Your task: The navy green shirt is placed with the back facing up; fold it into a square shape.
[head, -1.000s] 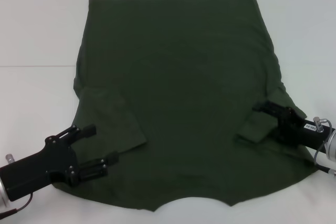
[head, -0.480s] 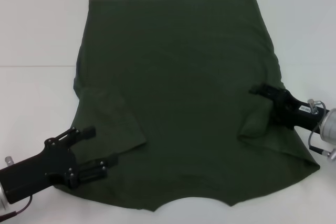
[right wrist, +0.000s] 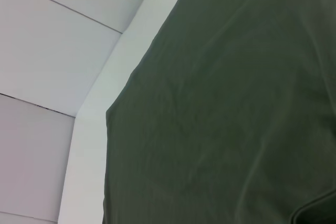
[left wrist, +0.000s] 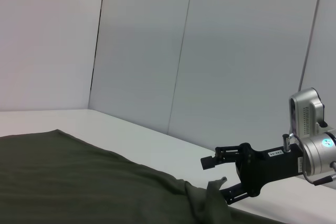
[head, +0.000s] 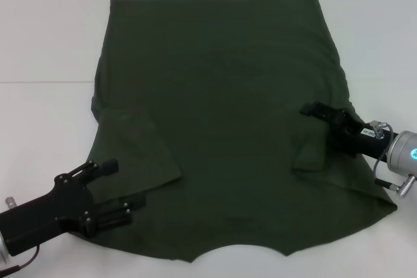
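The navy green shirt lies flat on the white table, plain side up, with its hem at the far end. Both sleeves are folded inward onto the body: the left sleeve and the right sleeve. My left gripper is open and empty at the shirt's near left edge. My right gripper is open with its lower finger under the folded right sleeve. In the left wrist view the right gripper stands with its jaws apart at a raised tip of cloth. The shirt also fills the right wrist view.
The white table shows bare around the shirt on the left, right and far sides. A pale panelled wall stands behind the table.
My right gripper has moved inward and farther along the shirt, carrying the folded right sleeve with it. My left gripper has stayed at the near left corner.
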Available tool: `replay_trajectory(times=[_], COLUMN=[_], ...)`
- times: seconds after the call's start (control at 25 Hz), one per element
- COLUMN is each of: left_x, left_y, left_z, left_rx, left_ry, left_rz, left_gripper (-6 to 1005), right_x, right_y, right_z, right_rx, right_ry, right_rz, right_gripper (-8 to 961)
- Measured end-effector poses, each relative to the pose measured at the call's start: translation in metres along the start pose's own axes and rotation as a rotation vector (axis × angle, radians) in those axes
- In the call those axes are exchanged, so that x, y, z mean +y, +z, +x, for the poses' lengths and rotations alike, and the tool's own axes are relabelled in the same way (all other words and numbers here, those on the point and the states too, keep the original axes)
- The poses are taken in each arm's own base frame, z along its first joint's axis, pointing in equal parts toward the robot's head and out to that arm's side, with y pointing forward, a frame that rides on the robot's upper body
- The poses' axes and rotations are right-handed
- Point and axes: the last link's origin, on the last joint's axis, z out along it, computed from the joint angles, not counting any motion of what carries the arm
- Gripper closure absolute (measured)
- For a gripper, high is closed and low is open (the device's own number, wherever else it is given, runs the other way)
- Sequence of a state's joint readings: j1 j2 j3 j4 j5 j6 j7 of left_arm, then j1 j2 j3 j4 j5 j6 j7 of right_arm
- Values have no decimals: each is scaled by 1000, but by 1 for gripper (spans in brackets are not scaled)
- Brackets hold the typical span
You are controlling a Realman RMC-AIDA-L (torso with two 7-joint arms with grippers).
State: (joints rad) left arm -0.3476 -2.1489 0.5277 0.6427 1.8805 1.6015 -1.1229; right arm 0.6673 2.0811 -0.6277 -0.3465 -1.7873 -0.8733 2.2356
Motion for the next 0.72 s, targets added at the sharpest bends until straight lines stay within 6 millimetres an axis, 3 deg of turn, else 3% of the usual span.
replay_trajectory(times=[0.4,0.72], left_x=[0,1], left_y=[0,1], left_z=[0,0], left_rx=[1,2], left_ry=[0,-1], left_rz=[-2,-3], left_gripper=[68,67], right_x=[32,55], right_y=[23,40], right_z=[-4,12], right_rx=[60,160], right_ry=[-152,-272], right_rz=[-11,-35], right_gripper=[38,38])
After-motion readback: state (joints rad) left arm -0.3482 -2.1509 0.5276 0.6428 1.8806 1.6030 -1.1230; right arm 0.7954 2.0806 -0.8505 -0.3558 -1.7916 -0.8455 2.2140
